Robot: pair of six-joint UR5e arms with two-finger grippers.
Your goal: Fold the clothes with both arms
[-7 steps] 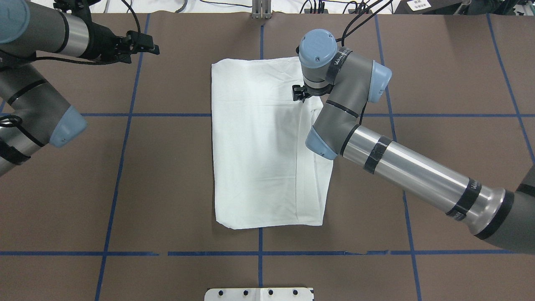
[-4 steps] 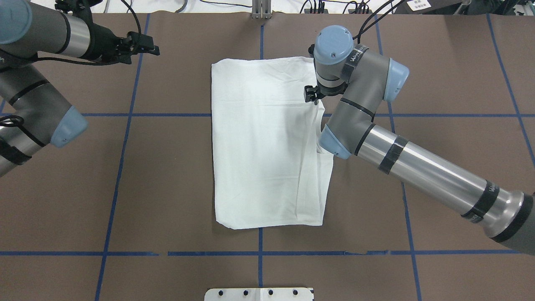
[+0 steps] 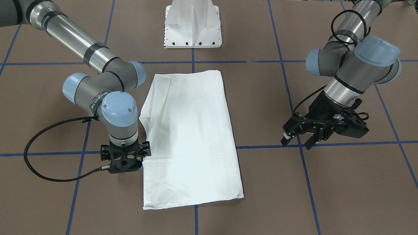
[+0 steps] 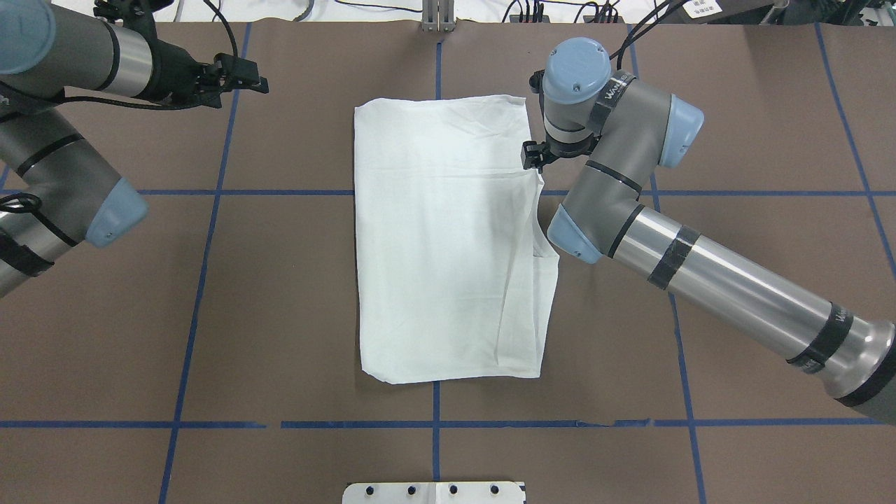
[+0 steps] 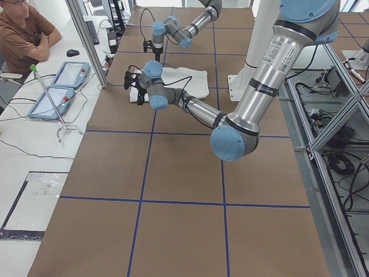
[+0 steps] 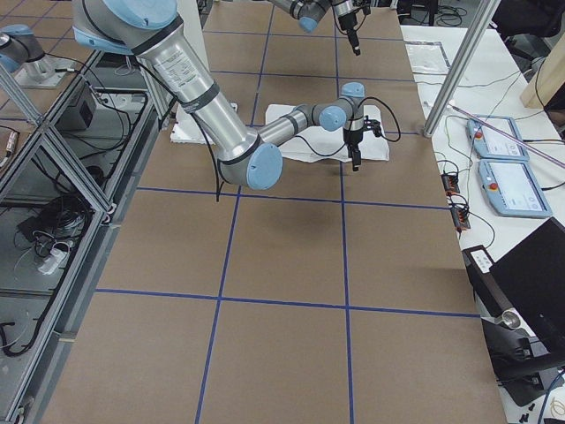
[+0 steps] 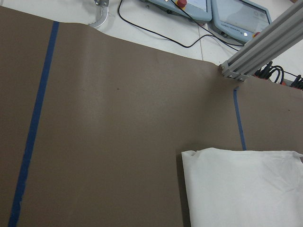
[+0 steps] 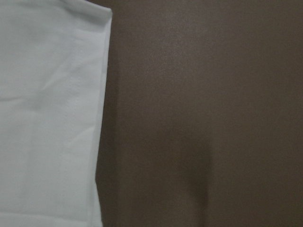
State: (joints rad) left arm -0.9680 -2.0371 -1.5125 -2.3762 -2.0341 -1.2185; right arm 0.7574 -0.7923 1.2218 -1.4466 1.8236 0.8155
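Observation:
The white shirt (image 4: pixel 448 238) lies folded into a long rectangle at the table's middle, with a narrow folded strip along its right side; no text, collar or label shows. It also shows in the front view (image 3: pixel 189 137). My right gripper (image 4: pixel 532 155) points straight down just off the shirt's right edge near the far end. Its fingers, under the wrist (image 3: pixel 125 160), are open. The right wrist view shows the shirt's edge (image 8: pixel 47 113) beside bare table. My left gripper (image 3: pixel 296 141) hovers open and empty far to the shirt's left (image 4: pixel 253 75).
Brown table cover with a blue tape grid (image 4: pixel 434 424). The white pedestal base (image 3: pixel 192 29) stands at the robot's edge. An aluminium post (image 4: pixel 437 17) and cables are at the far edge. A seated operator (image 5: pixel 23 34) and teach pendants (image 5: pixel 57 86) are beyond it.
My right arm has moved right, from above the shirt's far right part to just off its right edge. The far end of the shirt's folded strip has shifted right; the left arm has not moved.

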